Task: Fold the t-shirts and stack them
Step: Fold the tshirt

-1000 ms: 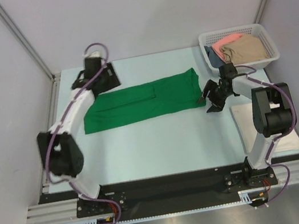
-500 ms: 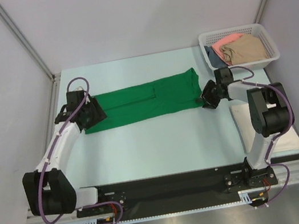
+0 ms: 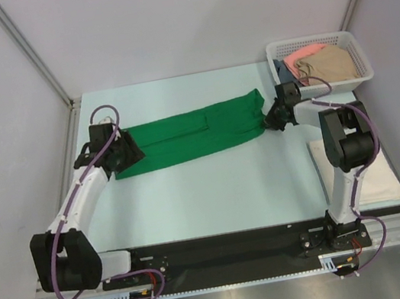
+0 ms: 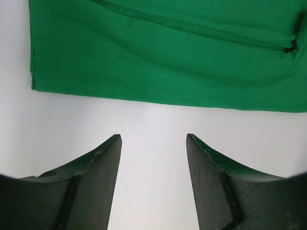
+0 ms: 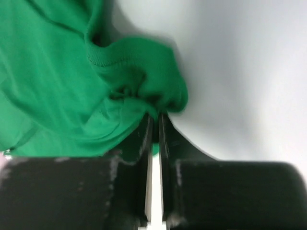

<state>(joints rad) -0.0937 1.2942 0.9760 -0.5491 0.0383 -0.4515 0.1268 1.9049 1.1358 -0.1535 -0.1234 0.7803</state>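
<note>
One green t-shirt (image 3: 193, 131) lies as a long strip across the table (image 3: 214, 186). The right gripper (image 5: 153, 120) is clamped on its bunched right end. The left gripper (image 4: 153, 143) has its jaws spread over bare table just beside the left end, holding nothing.

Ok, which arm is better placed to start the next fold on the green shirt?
Right. The right hand is shut on bunched cloth at the end of the green shirt nearest the basket. The left hand is open over the table, its fingers short of the shirt's edge.
</note>
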